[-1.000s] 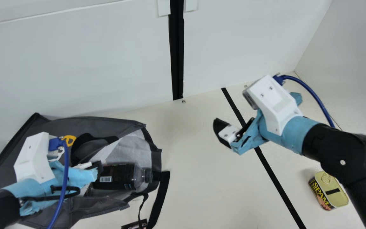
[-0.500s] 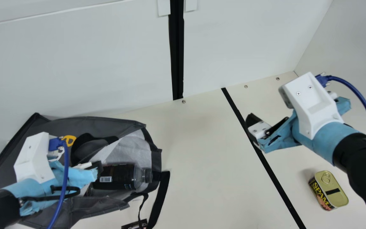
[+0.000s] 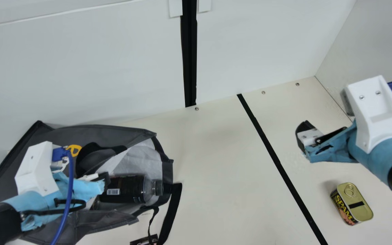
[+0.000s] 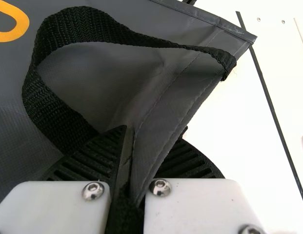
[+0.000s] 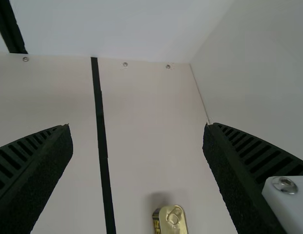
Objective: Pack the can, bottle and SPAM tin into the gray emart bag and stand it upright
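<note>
Left gripper (image 4: pixel 134 146) pinching gray emart bag (image 4: pixel 102 73) by its edge; right gripper (image 5: pixel 137 126) spread, holding nothing. SPAM tin (image 3: pixel 356 203) on table (image 3: pixel 226 190), ring-pull up. Best: descend square, straddle narrow width (rounded corners could slip), lift level.

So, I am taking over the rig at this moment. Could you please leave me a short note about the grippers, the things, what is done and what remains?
Left gripper: shut on the edge of the bag.
Right gripper: open and empty, above the table.
Bag: lying down, mouth open.
Bottle: on its side, in the bag's mouth.
Tin: on the table, outside the bag.
Can: I cannot tell where.
Done: bottle in.
Left: pack the tin, check for the can, stand the bag upright.
</note>
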Motion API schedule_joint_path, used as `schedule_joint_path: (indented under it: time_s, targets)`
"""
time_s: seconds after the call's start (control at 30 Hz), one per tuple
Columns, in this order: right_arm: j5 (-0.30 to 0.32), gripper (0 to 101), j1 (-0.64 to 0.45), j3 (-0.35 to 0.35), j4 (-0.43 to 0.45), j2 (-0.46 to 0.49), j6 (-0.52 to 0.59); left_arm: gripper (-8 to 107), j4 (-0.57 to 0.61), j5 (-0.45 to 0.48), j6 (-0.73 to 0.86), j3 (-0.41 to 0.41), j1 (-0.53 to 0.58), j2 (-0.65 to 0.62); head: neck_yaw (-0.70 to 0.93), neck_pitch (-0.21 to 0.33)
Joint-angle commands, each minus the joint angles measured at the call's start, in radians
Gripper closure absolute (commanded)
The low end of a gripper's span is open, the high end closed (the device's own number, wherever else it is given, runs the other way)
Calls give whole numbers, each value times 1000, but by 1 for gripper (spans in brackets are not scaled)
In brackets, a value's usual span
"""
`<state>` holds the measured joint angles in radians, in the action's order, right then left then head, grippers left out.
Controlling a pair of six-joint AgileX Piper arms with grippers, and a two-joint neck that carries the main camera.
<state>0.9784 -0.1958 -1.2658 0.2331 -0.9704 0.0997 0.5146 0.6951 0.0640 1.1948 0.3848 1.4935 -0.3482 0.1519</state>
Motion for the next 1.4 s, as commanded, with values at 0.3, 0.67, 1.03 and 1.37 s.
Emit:
schedule_joint_path:
  time_s: [0.3,0.67,1.03,1.37]
  targets:
    - [156,6,26,-80,103,34,-81,107,0,0,0,0,0,0,-1,23]
    - [242,6,13,-141,107,66,-60,107,0,0,0,0,0,0,-1,23]
    - [242,6,-133,-149,-3,92,51,107,0,0,0,0,0,0,-1,23]
    - [242,6,-243,-161,-96,99,120,107,0,0,0,0,0,0,-1,23]
